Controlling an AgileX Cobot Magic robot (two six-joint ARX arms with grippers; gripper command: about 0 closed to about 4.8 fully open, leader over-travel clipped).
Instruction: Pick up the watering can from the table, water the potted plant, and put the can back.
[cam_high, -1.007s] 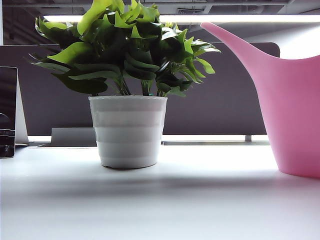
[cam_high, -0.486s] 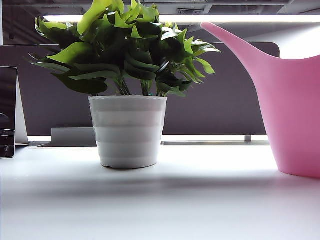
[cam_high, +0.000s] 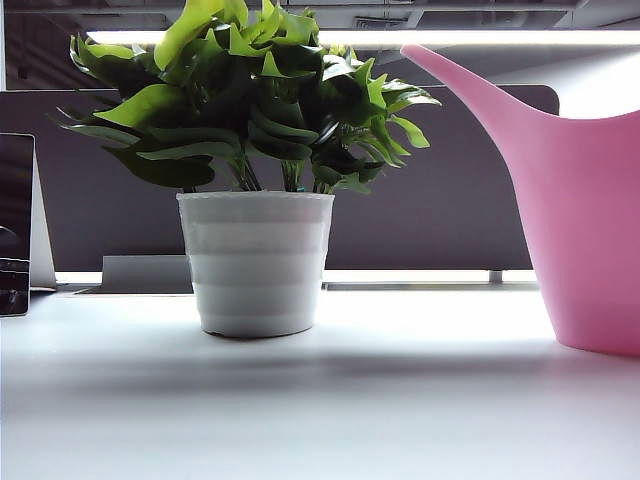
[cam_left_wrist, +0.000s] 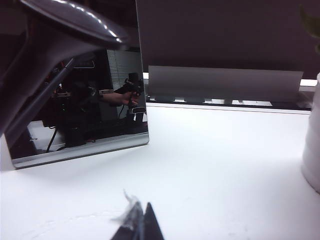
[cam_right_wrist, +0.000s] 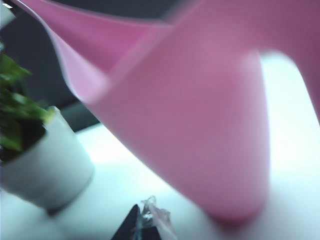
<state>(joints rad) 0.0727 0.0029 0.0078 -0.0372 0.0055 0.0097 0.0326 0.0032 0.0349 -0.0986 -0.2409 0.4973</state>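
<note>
Exterior view: potted plant (cam_high: 256, 200) upright on white table (cam_high: 320, 410), left of centre. Watering can (cam_high: 590, 220) stands on table at right edge, spout rising toward leaves, apart from pot. Dark partition panel (cam_high: 440, 210) behind. No arm in sight.

Left wrist view: left gripper (cam_left_wrist: 141, 226) low over bare table, fingers (cam_left_wrist: 151, 227) pressed together, holding nothing. Leaning mirror (cam_left_wrist: 75, 100) ahead; pot edge at frame side.

Right wrist view: right gripper (cam_right_wrist: 141, 225) tilted, fingers (cam_right_wrist: 131, 226) together, empty, near watering can (cam_right_wrist: 200, 125) base, not touching. Potted plant (cam_right_wrist: 40, 165) beside.
</note>
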